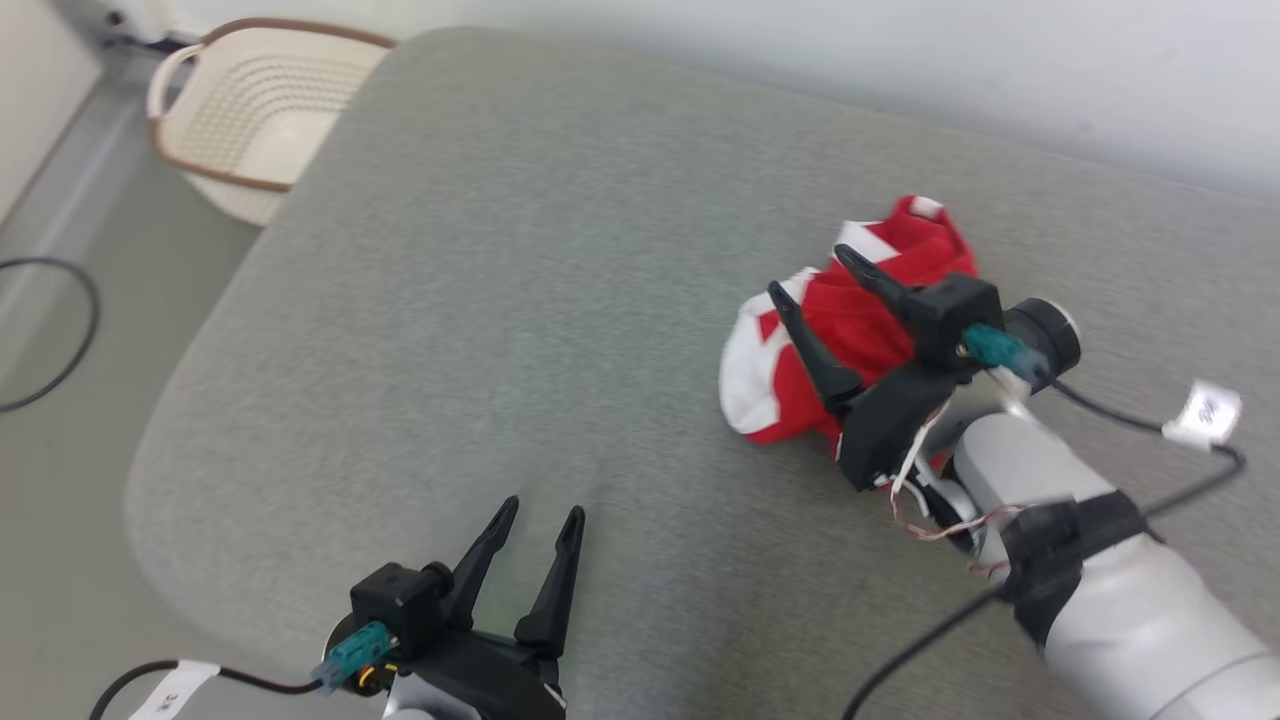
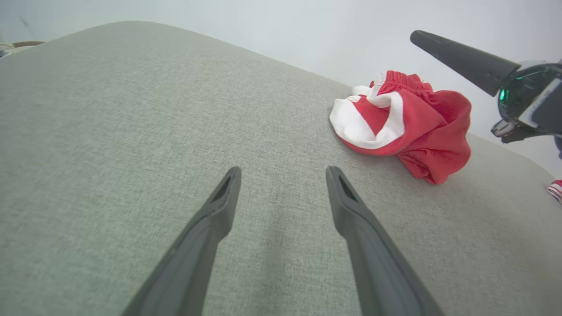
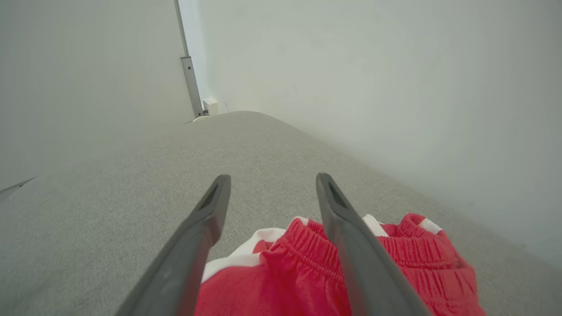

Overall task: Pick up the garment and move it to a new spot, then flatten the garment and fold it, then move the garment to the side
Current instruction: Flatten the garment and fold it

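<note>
As you scan from the left, log these.
- Item 1: black cable (image 1: 94,305), curved on the floor.
- Item 2: cream basket (image 1: 250,120) w/ brown rim, on the floor beside the far-left corner of the grey cushion (image 1: 500,300).
- Item 3: left gripper (image 1: 544,506), at cushion's near edge, fingers spread wide, nothing btwn them.
- Item 4: garment (image 1: 865,330), red w/ white trim, crumpled on cushion's right side.
- Item 5: right gripper (image 1: 808,269), over garment, fingers apart, not clamped. Can't tell if it touches the cloth.
</note>
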Tool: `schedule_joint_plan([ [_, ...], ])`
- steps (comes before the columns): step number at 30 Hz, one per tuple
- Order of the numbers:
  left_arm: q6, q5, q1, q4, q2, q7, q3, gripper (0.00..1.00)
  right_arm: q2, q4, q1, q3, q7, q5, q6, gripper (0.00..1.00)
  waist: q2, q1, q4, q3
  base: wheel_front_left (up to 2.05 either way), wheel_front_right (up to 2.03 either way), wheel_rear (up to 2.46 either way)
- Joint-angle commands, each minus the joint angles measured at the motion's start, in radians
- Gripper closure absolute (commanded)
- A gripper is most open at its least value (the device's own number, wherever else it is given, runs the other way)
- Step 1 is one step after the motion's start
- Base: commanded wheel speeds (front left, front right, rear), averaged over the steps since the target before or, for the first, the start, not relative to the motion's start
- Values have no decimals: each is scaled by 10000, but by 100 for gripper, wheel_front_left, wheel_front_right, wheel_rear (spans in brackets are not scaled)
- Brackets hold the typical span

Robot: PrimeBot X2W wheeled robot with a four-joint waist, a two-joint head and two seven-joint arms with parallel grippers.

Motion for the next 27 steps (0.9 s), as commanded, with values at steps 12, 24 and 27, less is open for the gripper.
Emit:
schedule_joint_plan([
  [12,96,-290,594,-52,3,-8,259,0,75,2816,-1036,489,1236,212,-12,0,0,1,782,4,0,0,0],
  [24,86,-459,466,-142,6,-8,252,0,319,3365,-1366,959,1286,553,-12,100,0,1,706,-73,0,0,0],
  [27,63,-444,551,-127,4,-8,280,0,352,3279,-1532,921,851,590,-12,100,0,1,724,-142,0,0,0],
])
